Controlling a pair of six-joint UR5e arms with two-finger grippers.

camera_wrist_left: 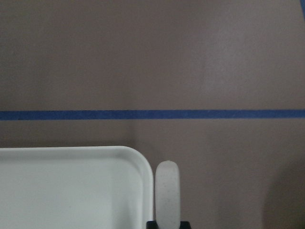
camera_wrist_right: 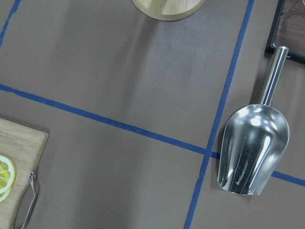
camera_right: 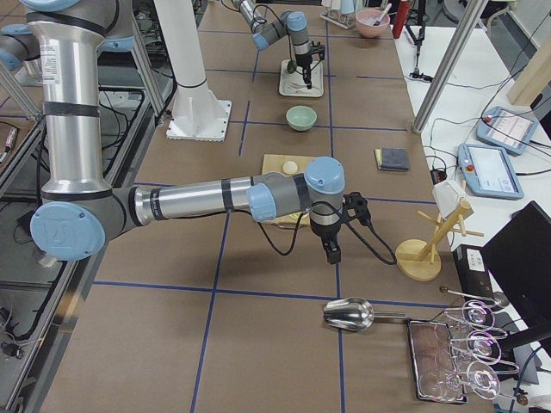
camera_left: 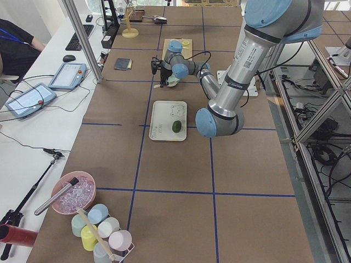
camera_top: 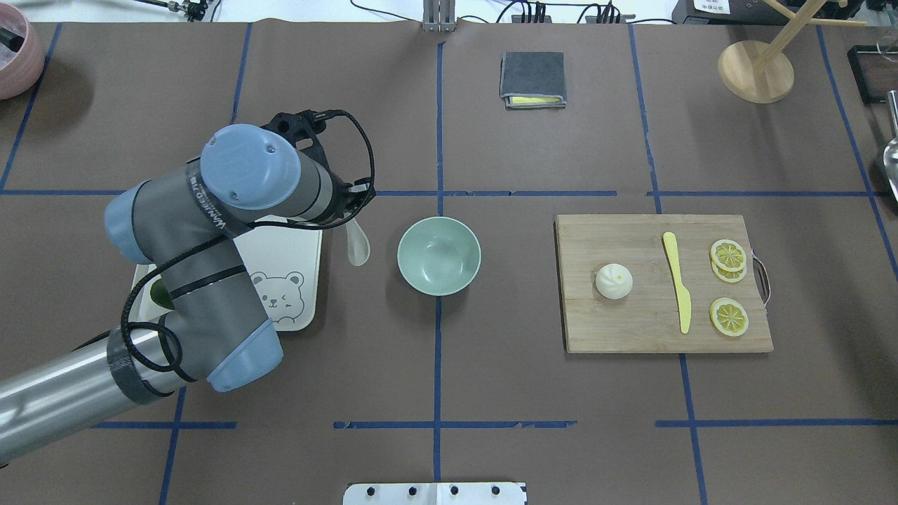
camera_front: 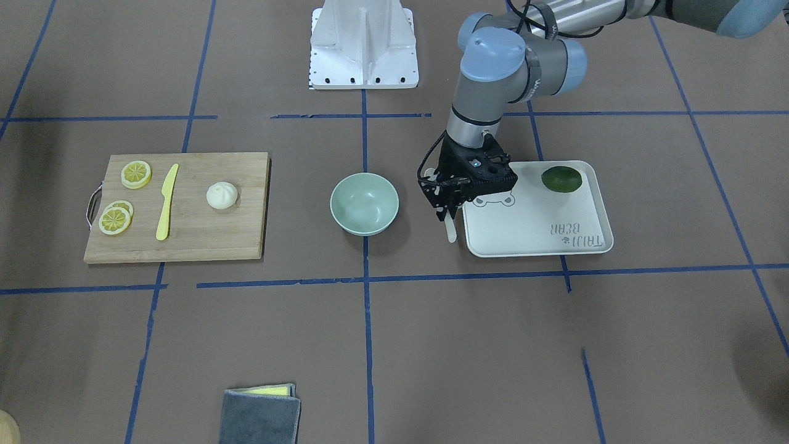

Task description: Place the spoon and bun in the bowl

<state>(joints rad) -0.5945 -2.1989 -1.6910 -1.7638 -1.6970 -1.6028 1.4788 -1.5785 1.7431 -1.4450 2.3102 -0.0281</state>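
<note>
My left gripper (camera_front: 449, 216) is shut on the pale spoon (camera_front: 451, 232), which lies crosswise in the fingers above the table. It is between the white tray (camera_front: 536, 229) and the mint-green bowl (camera_front: 364, 203), close to the tray's edge. The spoon also shows in the overhead view (camera_top: 358, 247) and the left wrist view (camera_wrist_left: 167, 191). The bowl (camera_top: 439, 254) is empty. The white bun (camera_front: 222, 195) sits on the wooden cutting board (camera_front: 240, 234). My right gripper (camera_right: 331, 251) is far off past the board; it is open.
On the board lie a yellow knife (camera_front: 166, 202) and lemon slices (camera_front: 136, 174). A dark green fruit (camera_front: 561, 179) sits on the tray. A folded grey cloth (camera_front: 262, 413) lies at the front. A metal scoop (camera_wrist_right: 252, 148) and a wooden stand (camera_top: 756, 70) are near the right arm.
</note>
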